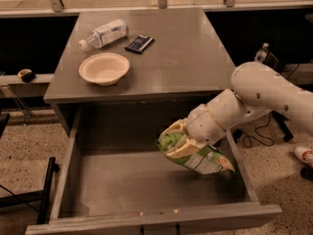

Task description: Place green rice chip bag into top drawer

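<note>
The green rice chip bag (pixel 195 156) hangs tilted in my gripper (pixel 180 142), held above the right half of the top drawer (pixel 122 182). The gripper is opening at the bag's upper left part; the bag's lower end points right, toward the drawer's right wall. The drawer is pulled fully out below the grey table and its flat bottom is bare. My white arm (pixel 254 99) reaches in from the right.
On the grey table top (pixel 186 58) stand a white bowl (pixel 104 68), a lying plastic bottle (pixel 103 34) and a small dark blue wrapper (pixel 139 43). A black chair base (pixel 44 190) stands left of the drawer. Cables lie on the floor at right.
</note>
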You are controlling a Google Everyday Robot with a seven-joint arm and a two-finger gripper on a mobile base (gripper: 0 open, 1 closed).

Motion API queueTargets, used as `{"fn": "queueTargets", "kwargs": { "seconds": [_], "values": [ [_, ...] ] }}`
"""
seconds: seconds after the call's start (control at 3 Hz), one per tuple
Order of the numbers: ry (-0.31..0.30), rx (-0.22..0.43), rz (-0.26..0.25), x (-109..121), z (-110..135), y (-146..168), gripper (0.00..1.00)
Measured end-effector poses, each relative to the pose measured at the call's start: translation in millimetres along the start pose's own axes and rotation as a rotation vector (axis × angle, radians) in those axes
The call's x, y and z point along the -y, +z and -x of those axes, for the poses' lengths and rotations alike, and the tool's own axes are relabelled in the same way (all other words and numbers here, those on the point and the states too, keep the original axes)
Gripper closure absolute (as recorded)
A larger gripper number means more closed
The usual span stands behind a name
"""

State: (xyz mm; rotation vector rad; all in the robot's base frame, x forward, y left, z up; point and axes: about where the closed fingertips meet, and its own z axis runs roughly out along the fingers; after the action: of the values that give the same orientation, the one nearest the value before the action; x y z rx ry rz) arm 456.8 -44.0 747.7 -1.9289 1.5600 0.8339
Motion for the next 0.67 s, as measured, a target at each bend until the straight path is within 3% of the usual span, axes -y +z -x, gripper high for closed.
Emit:
{"fn": "queueTargets", "kwargs": {
  "seconds": [0.67],
  "values": [
    [0.000, 0.000, 0.000, 0.0, 0.0, 0.0, 0.28]
  ]
}}
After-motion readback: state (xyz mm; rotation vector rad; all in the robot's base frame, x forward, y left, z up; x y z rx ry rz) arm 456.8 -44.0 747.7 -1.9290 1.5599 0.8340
